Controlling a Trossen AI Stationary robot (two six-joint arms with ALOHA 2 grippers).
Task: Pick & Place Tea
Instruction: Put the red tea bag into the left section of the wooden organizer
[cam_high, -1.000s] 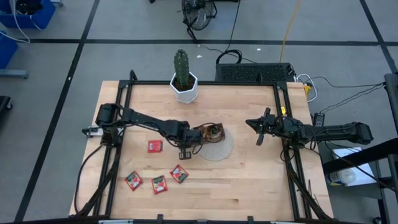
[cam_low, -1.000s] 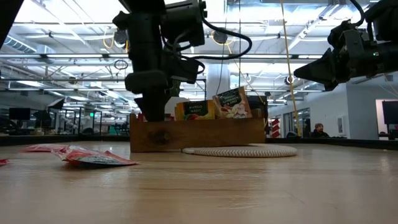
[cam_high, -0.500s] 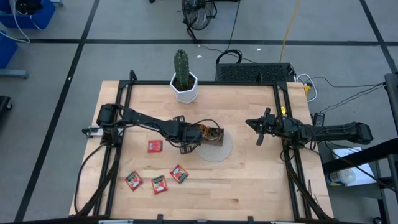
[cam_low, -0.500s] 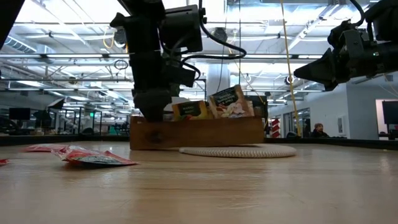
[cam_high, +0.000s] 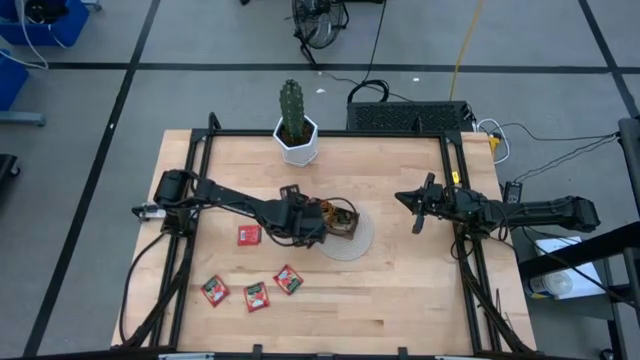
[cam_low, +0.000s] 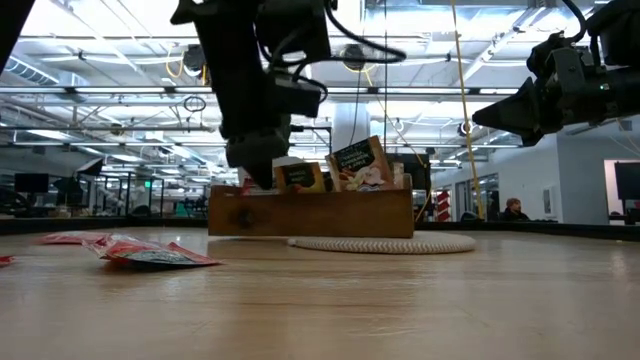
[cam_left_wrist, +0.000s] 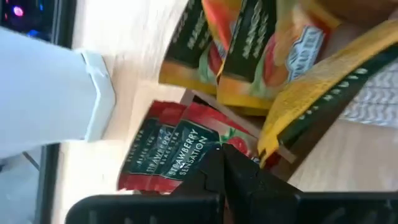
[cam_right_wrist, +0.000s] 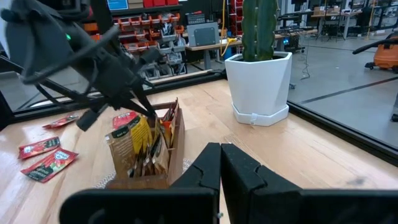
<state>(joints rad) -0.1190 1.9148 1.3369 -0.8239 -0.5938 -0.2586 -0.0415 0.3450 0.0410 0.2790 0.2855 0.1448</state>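
Sachets stand upright on edge in the wooden tray (cam_high: 343, 218), packed side by side so more can slot in; the tray sits on a round mat (cam_high: 357, 237) mid-table. Four red sachets (cam_high: 249, 235) lie flat on the table, apparently awaiting their turn. Left gripper (cam_high: 313, 226) hangs over the tray's near end, fingers pressed together, tips at a red sachet (cam_left_wrist: 168, 155) already inside; whether it pinches it is unclear. Right gripper (cam_high: 417, 210) waits well apart, also closed and empty.
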